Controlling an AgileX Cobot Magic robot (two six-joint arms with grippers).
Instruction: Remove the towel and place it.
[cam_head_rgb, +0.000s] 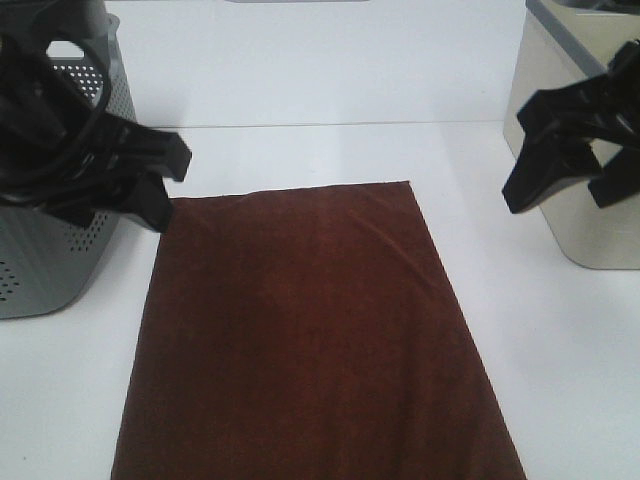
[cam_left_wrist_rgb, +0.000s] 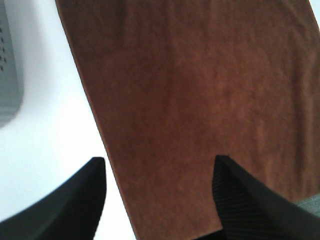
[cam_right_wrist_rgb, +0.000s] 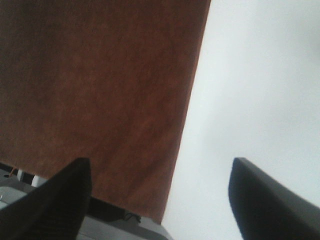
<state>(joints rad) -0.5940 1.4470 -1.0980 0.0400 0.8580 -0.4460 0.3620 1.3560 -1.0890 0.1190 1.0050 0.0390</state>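
Note:
The dark reddish-brown towel (cam_head_rgb: 305, 340) lies flat on the white table, running from the middle to the front edge. It also shows in the left wrist view (cam_left_wrist_rgb: 200, 100) and in the right wrist view (cam_right_wrist_rgb: 95, 90). My left gripper (cam_head_rgb: 165, 185) is open and empty, held above the towel's far left corner; in its own view (cam_left_wrist_rgb: 157, 200) the jaws straddle the towel's left edge. My right gripper (cam_head_rgb: 565, 180) is open and empty, held off the towel's right side, above bare table; in its own view (cam_right_wrist_rgb: 160, 200) the towel's right edge lies between the jaws.
A grey perforated basket (cam_head_rgb: 60, 250) stands at the left, behind my left arm. A beige bin (cam_head_rgb: 580, 200) stands at the right, behind my right gripper. White table (cam_head_rgb: 330, 150) stretches beyond the towel's far edge.

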